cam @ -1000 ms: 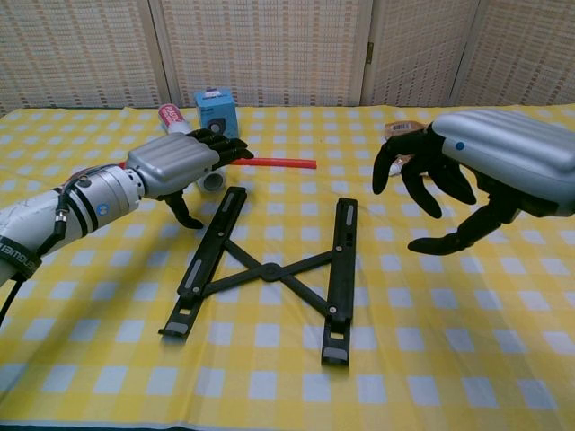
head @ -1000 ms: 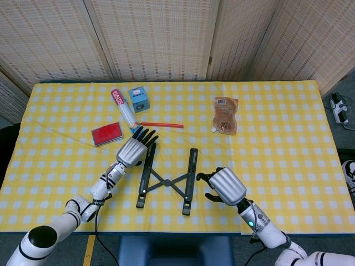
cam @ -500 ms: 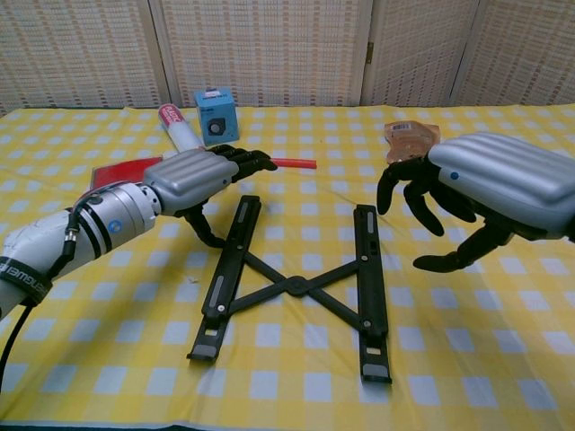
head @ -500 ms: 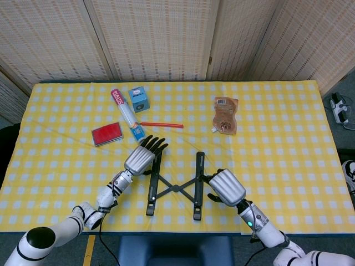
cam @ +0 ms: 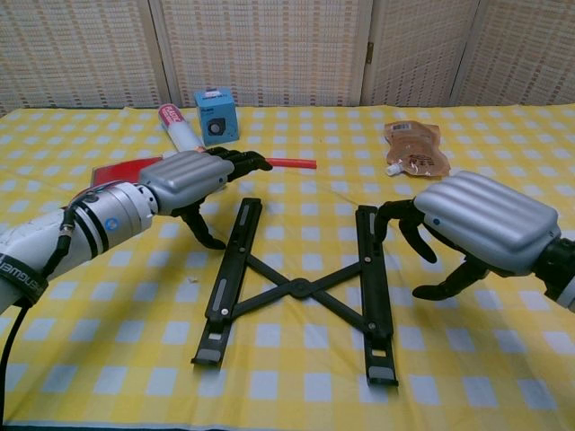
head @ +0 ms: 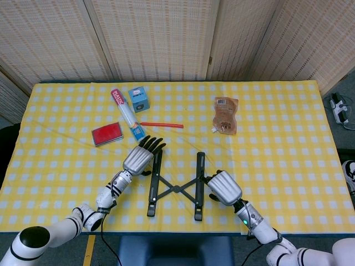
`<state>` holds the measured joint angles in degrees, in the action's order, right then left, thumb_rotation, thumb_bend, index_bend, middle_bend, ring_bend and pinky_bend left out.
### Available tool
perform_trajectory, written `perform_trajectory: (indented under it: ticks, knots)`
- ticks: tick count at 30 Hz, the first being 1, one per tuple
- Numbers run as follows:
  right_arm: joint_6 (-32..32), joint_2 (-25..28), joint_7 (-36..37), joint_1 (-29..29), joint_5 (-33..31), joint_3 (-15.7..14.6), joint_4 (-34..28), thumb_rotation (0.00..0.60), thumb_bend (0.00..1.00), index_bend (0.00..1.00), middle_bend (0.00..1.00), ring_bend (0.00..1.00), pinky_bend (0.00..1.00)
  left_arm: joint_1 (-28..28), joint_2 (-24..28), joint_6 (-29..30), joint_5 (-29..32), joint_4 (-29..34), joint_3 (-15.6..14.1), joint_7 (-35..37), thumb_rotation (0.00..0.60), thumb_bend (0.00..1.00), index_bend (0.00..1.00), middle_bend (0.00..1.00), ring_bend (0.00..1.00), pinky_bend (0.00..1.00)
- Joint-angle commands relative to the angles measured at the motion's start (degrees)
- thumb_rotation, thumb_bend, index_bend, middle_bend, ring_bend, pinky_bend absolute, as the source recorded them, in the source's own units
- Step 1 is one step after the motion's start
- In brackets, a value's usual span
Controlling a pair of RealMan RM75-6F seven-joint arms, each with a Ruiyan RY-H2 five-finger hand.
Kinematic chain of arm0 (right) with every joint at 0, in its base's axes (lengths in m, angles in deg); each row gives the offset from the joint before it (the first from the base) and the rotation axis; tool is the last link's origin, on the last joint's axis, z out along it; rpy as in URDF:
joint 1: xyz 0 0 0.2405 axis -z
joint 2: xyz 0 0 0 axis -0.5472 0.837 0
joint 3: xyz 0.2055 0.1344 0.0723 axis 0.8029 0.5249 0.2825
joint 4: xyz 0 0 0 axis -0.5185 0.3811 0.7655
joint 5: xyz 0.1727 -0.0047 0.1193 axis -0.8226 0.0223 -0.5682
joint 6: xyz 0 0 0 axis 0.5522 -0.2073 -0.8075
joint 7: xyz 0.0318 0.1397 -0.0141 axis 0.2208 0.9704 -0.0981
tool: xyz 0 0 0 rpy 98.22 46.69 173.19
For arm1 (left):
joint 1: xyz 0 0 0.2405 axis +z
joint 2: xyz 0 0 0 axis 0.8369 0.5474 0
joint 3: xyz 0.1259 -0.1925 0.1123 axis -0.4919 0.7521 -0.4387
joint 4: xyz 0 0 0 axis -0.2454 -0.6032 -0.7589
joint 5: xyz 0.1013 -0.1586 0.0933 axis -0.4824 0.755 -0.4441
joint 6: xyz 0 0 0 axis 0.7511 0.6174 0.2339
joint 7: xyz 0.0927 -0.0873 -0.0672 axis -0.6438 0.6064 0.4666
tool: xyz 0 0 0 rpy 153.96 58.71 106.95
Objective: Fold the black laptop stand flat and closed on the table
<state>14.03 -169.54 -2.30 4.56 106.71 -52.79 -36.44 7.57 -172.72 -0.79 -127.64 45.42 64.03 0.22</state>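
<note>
Still Open: Black Laptop Stand Lies Between Two Robot Hands

Plainly, the black laptop stand [head: 175, 185] lies flat on the table [head: 277, 111], near its front edge, and it is not yet folded shut. Its two long bars run roughly parallel, well apart, joined by crossed links that meet in the middle like an X.

The left robot hand [head: 140, 157] sits at the far end of the stand's left bar. Its fingers [cam: 241, 160] stretch forward over the cloth and its thumb curls down beside the bar; whether the thumb touches the bar cannot be told. It grasps nothing and its fingers are released.

The right robot hand [cam: 467, 229] hangs just beside the right bar, fingers bent downward and apart, with the fingertips close against the bar's outer side. Contact cannot be confirmed, and nothing is held in it.

Further back on the yellow checked cloth lie a red straw [head: 162, 125], a tube [head: 125, 113] with a red end, a small blue box [head: 138, 99], a flat red case [head: 107, 133] and a brown pouch [head: 226, 114], all well apart from the stand.
</note>
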Motion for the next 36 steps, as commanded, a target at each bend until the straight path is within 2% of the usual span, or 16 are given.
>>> perform_trajectory:
  ticks: [1, 22, 36]
  knots:
    - [-0.21, -2.01, 0.79, -0.42, 0.46, -0.09, 2.89, 0.600, 0.13, 0.41, 0.73, 0.80, 0.68, 0.10, 0.15, -0.03, 0.15, 0.25, -0.05, -0.03, 0.600, 0.13, 0.01, 0.05, 0.00, 0.00]
    - [0.47, -8.31, 0.30, -2.51, 1.53, -0.70, 12.08, 0.600, 0.13, 0.41, 0.73, 0.80, 0.68, 0.49, 0.44, -0.47, 1.14, 1.65, -0.15, -0.22, 0.600, 0.13, 0.01, 0.05, 0.00, 0.00]
    - [-0.57, -11.92, -0.66, -4.26, 2.00, 0.49, 13.80, 0.600, 0.13, 0.41, 0.74, 0.80, 0.68, 0.46, 1.72, -0.70, 0.26, 4.77, -1.00, 1.57, 0.600, 0.13, 0.01, 0.05, 0.00, 0.00]
